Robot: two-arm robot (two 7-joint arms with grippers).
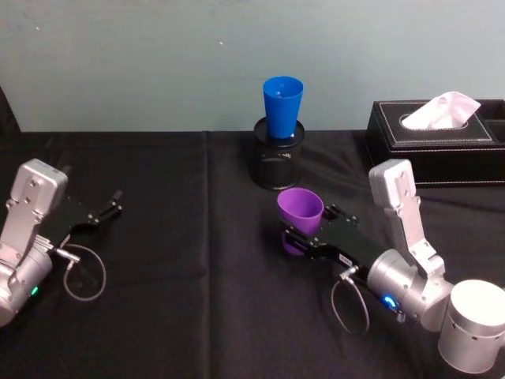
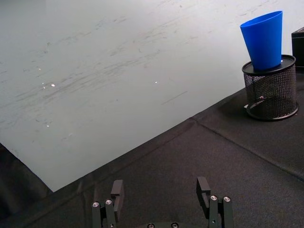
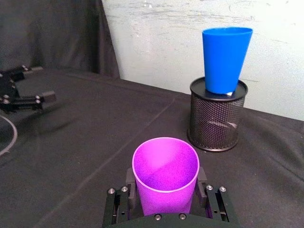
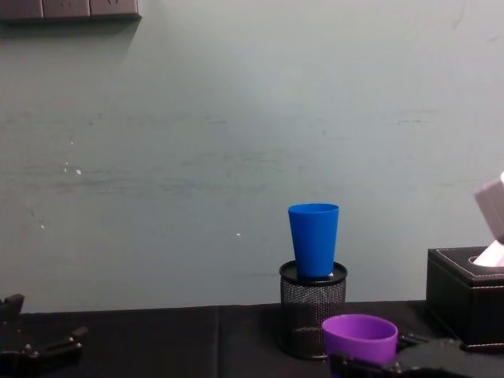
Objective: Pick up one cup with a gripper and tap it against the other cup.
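Observation:
The purple cup [image 1: 300,211] stands upright, mouth up, between the fingers of my right gripper [image 1: 304,234], which is shut on its lower wall. In the right wrist view the purple cup [image 3: 165,173] sits low between the two black fingers [image 3: 127,192]. I cannot tell whether its base touches the cloth. The blue cup [image 1: 282,106] stands upright, its base set in the top of a black mesh pen holder [image 1: 277,163], farther back and a little to the left of the purple cup, well apart from it. My left gripper [image 1: 110,207] rests open at the table's left.
A black tissue box [image 1: 436,140] with a white tissue stands at the back right, close to my right arm. The table is covered in black cloth [image 1: 189,300], with a pale wall close behind the pen holder. A cable loop [image 1: 83,276] hangs by the left arm.

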